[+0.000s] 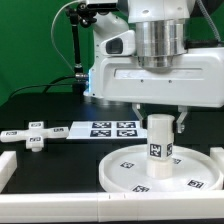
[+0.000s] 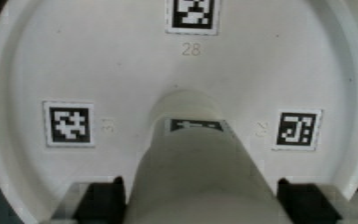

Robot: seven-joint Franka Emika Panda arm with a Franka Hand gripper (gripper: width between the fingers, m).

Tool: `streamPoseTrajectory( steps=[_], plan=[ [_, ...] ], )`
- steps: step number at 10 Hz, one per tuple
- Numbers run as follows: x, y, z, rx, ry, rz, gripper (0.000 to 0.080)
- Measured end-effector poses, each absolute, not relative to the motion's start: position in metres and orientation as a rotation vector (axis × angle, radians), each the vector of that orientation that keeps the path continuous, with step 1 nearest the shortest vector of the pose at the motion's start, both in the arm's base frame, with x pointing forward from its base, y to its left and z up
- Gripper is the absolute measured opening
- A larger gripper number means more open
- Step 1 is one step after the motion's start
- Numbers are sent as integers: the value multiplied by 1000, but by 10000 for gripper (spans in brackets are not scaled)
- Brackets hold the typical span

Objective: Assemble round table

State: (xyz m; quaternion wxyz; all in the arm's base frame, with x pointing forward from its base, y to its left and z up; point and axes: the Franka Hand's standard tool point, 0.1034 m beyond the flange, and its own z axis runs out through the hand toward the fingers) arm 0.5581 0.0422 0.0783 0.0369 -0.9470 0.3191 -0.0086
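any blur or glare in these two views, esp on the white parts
Exterior view: soft overall; the white disc and cylinder nearly blend into each other, with no hard glare, though their tags stay readable. Wrist view: the cylinder close under the lens is out of focus, the tags on the disc are sharper, and the corners fall dark.

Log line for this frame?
tool: shut on cylinder | cylinder: upright on disc | cross piece: loose on mat, exterior view's left
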Motion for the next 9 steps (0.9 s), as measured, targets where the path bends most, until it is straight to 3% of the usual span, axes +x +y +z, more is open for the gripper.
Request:
streamPoseTrajectory(
  steps=[9],
  plan=[
    [559,46,77,-2070,2084,115,410]
  ],
)
